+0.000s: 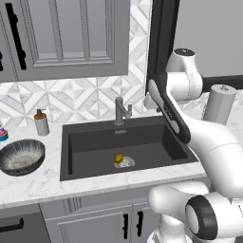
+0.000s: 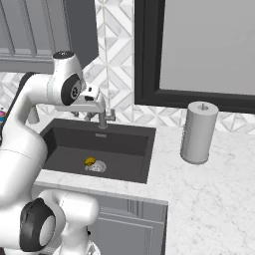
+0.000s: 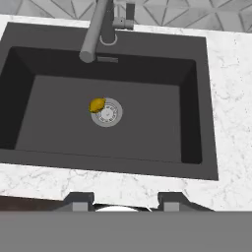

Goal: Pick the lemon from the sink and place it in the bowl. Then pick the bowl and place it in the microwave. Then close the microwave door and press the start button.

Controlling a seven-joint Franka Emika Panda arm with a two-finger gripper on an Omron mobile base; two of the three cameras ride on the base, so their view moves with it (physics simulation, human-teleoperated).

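Starting at the far left of the counter (image 1: 33, 185) there's the bowl (image 1: 22, 157), dark streaky outside and pale speckled inside, sitting upright with nothing in it that I can see. Just behind it is a little grey soap dispenser (image 1: 42, 123) against the tiled wall.

Next over is the sink (image 1: 95, 147), a big dark basin set into the marble. The lemon (image 1: 118, 158) is down on the sink floor, right at the left edge of the silver drain (image 1: 125, 162) and touching or overlapping its rim. The faucet (image 1: 120, 110) stands at the back edge of the sink, and from the hand view its spout reaches forward over the basin.

Then the arm, which is folded up high above the right side of the sink, well clear of the lemon. The gripper (image 3: 118, 202) looks straight down into the basin from above; its two dark fingertips (image 3: 78, 201) stand apart with nothing between them.

Furthest right, on the counter past the sink, a grey paper towel roll (image 2: 198, 131) stands upright below a dark-framed window (image 2: 199, 47).
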